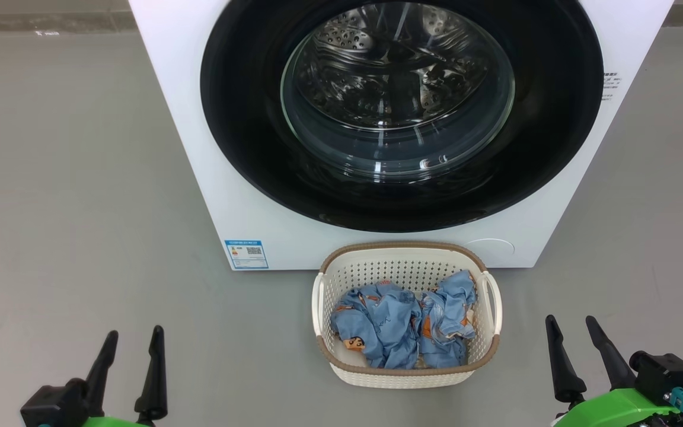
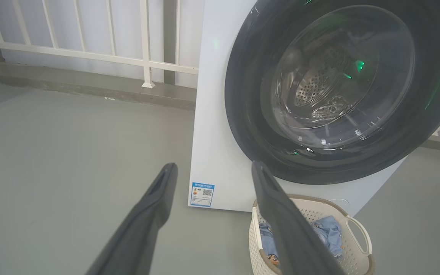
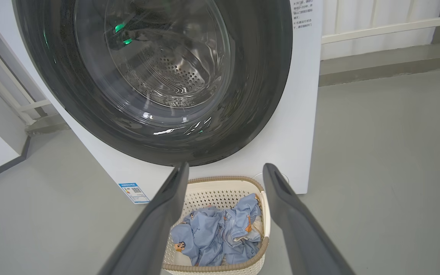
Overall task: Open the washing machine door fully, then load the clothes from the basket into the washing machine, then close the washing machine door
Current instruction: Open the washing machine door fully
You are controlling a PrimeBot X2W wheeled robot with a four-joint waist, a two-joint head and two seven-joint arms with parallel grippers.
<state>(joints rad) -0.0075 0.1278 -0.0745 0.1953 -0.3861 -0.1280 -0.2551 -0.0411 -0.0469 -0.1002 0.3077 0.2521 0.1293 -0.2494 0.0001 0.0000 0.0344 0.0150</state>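
The white washing machine [image 1: 199, 148] stands ahead with its round black-rimmed door [image 1: 246, 136] shut against the front; the steel drum shows through the glass. On the floor right in front sits the cream basket [image 1: 495, 296] holding light-blue printed clothes [image 1: 389, 326]. My left gripper [image 1: 133, 335] is open at the lower left, well left of the basket. My right gripper [image 1: 571, 325] is open at the lower right, just right of the basket. In the wrist views the left gripper [image 2: 212, 166] and right gripper [image 3: 225, 166] point at the machine's lower front, jaws apart and empty.
Grey floor [image 1: 69, 207] spreads on both sides of the machine. A white railing [image 2: 90, 57] on a low concrete kerb runs behind it. A blue label [image 1: 246, 254] is stuck at the machine's lower left corner.
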